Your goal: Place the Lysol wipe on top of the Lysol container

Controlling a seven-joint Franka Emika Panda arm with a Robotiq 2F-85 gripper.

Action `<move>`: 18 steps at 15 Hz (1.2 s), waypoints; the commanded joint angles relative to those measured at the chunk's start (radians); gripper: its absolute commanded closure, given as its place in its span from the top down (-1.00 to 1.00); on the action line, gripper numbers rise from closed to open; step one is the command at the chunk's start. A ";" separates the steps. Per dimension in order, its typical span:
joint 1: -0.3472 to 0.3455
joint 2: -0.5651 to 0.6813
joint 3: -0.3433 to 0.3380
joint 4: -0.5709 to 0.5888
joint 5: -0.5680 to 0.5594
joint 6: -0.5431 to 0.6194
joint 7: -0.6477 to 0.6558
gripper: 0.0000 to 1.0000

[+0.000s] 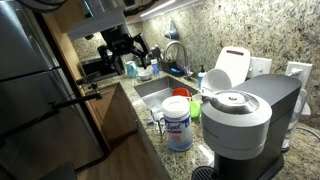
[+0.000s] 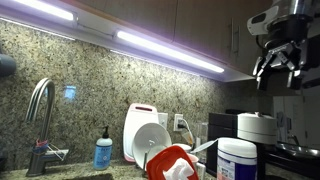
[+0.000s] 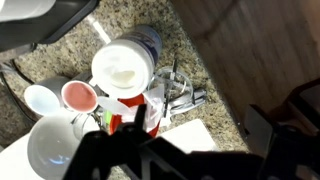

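The end effector [image 2: 278,68] hung high under the cabinets, its fingers apparently apart with nothing visible between them. In the wrist view it looked down on the Lysol container [image 3: 123,68], which stood upright on the bench [image 1: 143,138] just beside the coffee machine [image 1: 240,120], with a red cup [image 3: 79,96] close by. I could not pick out the Lysol wipe for certain; the creamy patch on the container's top may have been it. If so, the sheet probably lay loose, and a careless descent could brush it off or topple the canister into its crowded neighbours.
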 commanded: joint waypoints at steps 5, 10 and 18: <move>0.019 0.242 0.052 0.213 0.042 0.044 -0.148 1.00; 0.002 0.397 0.109 0.321 0.016 -0.018 -0.121 1.00; -0.018 0.436 0.133 0.308 0.028 0.060 -0.130 1.00</move>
